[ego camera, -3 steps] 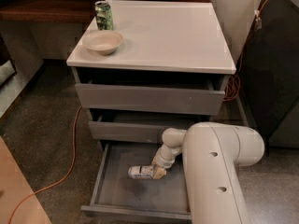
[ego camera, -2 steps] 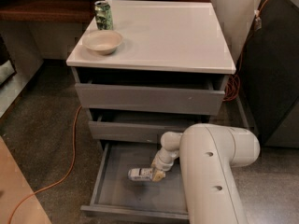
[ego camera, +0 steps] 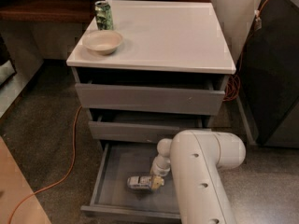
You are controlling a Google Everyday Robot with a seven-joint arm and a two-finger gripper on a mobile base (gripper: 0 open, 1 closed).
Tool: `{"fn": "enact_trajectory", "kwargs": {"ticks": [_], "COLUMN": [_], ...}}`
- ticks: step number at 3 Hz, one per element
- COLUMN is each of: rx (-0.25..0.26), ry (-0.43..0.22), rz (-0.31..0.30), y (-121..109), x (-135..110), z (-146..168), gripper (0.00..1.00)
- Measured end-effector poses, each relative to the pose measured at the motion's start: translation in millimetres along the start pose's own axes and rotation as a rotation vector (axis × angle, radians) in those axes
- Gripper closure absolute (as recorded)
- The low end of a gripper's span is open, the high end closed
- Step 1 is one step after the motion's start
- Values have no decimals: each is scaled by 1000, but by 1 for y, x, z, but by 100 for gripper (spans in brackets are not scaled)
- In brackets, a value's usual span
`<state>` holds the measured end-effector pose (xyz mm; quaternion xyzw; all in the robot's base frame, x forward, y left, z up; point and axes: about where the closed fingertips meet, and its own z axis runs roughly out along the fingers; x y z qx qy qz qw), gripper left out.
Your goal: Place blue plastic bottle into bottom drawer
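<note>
Camera view: blue plastic bottle (ego camera: pixel 138 182) lies at pincer (ego camera: pixel 157 182) inside bottom drawer (ego camera: pixel 120 160).

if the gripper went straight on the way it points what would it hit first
The gripper points down into the open bottom drawer, at the right end of the bottle. It would probably meet the bottle first, then the drawer floor; depth is unclear.

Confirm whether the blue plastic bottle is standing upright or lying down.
Lying down: the blue plastic bottle rests on its side, running left to right, inside the pulled-out bottom drawer. The gripper is at its right end.
</note>
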<state>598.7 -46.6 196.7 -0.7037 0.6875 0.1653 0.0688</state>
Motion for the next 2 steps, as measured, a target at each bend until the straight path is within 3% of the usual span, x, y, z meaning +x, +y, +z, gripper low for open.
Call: {"fn": "enact_trajectory", "kwargs": {"ticks": [1,2], "rx": [-16,-16], "ry": [8,8], "rz": [7,7], "y": [3,3], "x": [6,6], "z": [16,16], "gripper": [0,0]}}
